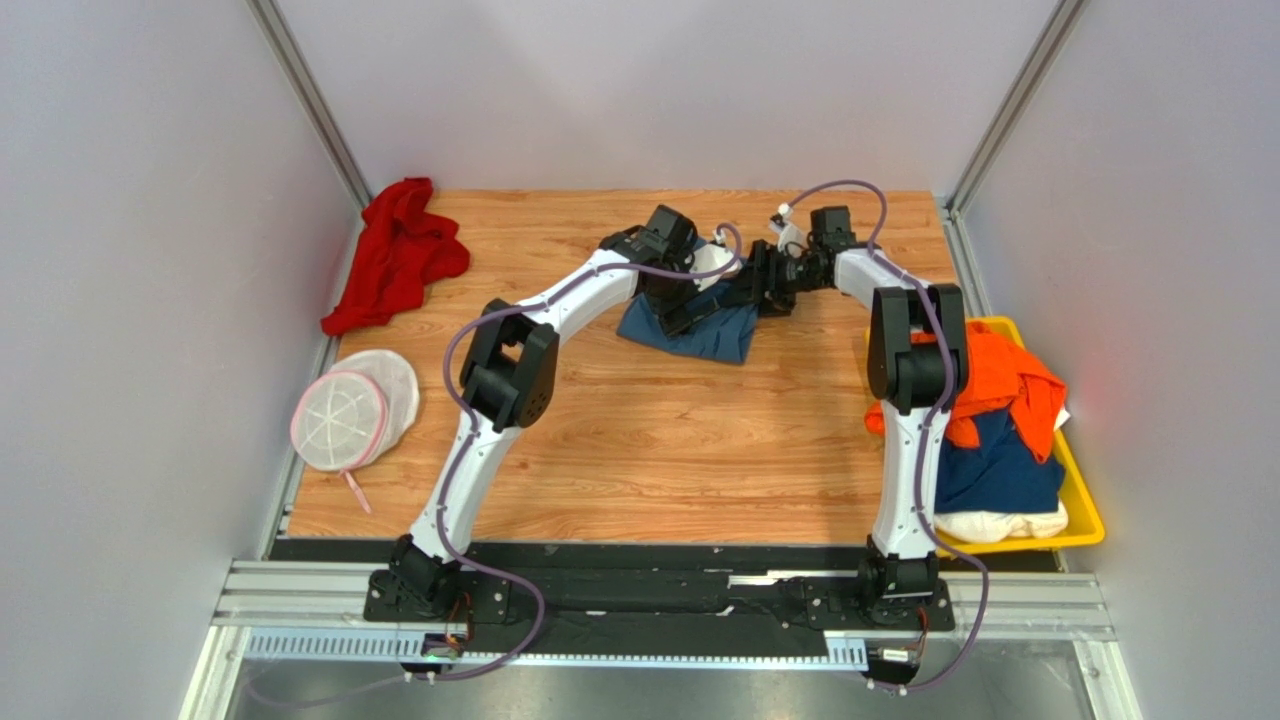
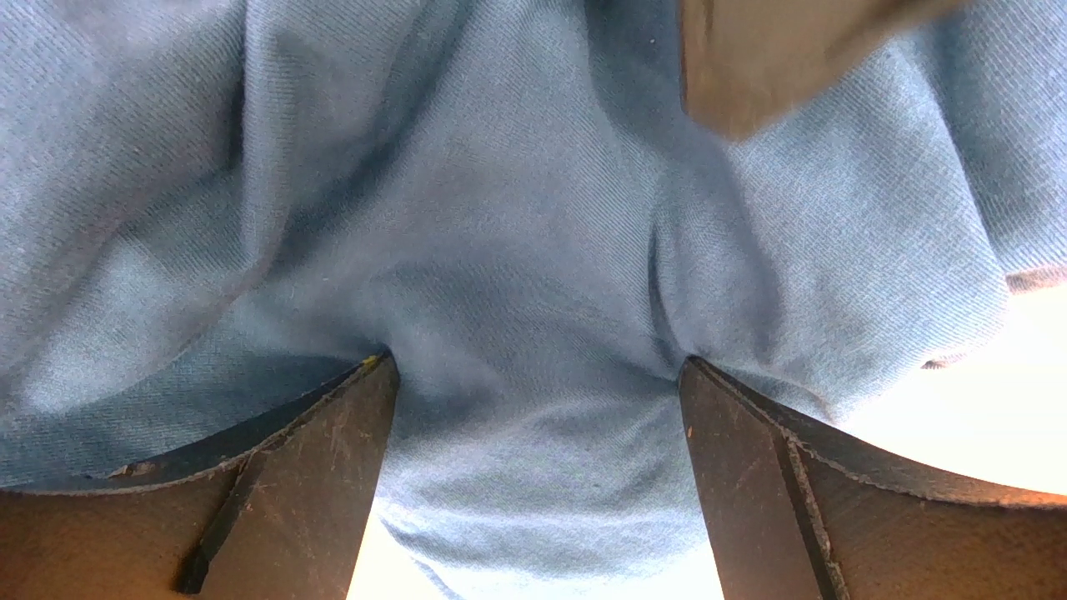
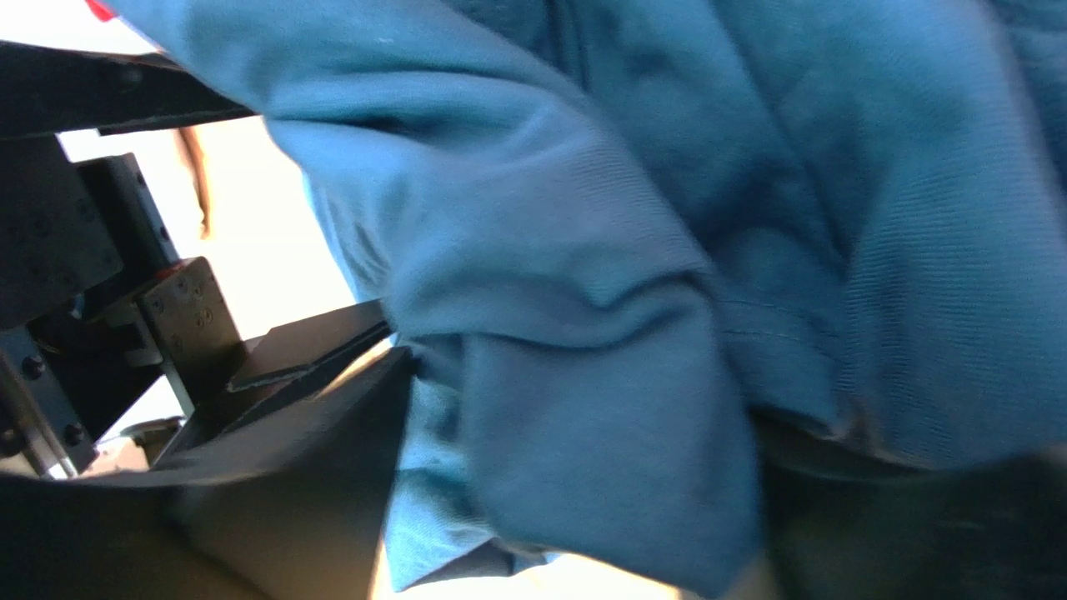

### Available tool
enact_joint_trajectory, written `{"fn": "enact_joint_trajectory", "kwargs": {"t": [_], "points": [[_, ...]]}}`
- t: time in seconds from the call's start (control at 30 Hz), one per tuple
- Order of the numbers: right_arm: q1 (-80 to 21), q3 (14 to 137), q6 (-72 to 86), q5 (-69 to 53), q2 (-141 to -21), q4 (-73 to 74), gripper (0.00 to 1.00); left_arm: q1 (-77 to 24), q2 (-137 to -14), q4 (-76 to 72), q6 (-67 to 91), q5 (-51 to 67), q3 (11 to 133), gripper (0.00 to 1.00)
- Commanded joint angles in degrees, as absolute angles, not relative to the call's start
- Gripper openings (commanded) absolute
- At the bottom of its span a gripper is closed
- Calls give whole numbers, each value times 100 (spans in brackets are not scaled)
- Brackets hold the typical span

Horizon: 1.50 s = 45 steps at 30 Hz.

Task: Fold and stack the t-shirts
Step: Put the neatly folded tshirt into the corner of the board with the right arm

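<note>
A slate-blue t-shirt [image 1: 703, 333] lies bunched at the far middle of the wooden table, and both grippers are over it. My left gripper [image 1: 679, 305] is on its left part. In the left wrist view the jaws [image 2: 536, 369] stand wide apart, with the blue cloth [image 2: 526, 250] bulging between the fingers [image 2: 313, 488]. My right gripper [image 1: 762, 282] is at the shirt's right corner. In the right wrist view its jaws [image 3: 582, 400] are also apart, with a thick fold of blue cloth [image 3: 601, 413] hanging between them. Orange [image 1: 1004, 378], navy [image 1: 995, 465] and cream [image 1: 1004, 525] shirts are piled in the bin.
A yellow bin [image 1: 1085, 503] sits at the right table edge beside the right arm. A crumpled red cloth [image 1: 394, 255] lies at the back left corner. A round white-and-pink mesh disc [image 1: 353, 413] lies at the left edge. Grey walls enclose the table.
</note>
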<state>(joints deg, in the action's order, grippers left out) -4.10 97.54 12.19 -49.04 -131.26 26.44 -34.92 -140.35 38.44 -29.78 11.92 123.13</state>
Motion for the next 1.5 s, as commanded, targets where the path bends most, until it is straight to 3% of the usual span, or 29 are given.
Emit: {"fn": "enact_joint_trajectory", "kwargs": {"t": [0.0, 0.07, 0.1, 0.17, 0.57, 0.83, 1.47], "points": [[-440, 9861, 1161, -4825, -13122, 2838, 47, -3595, -13641, 3902, -2918, 1292, 12235, 92], [-396, 9949, 1037, -4746, -13104, 2944, 29, -3586, -13614, 3902, -2953, 1275, 12173, 92], [-343, 9975, 1028, -4711, -13087, 3040, 10, -3586, -13579, 3902, -2971, 1248, 12164, 92], [-255, 10037, 985, -4606, -13043, 3129, 0, -3595, -13562, 3911, -2988, 1222, 12138, 92], [413, 11503, 457, -3534, -12954, 4516, 0, -3595, -12622, 3885, -3006, 1169, 11989, 91], [931, 12777, -165, -2321, -13157, 5387, 0, -3595, -11901, 3578, -3251, 941, 11181, 91], [1468, 13658, -1090, -124, -13895, 5986, 0, -3586, -11549, 3472, -3524, 782, 10442, 91]]}}
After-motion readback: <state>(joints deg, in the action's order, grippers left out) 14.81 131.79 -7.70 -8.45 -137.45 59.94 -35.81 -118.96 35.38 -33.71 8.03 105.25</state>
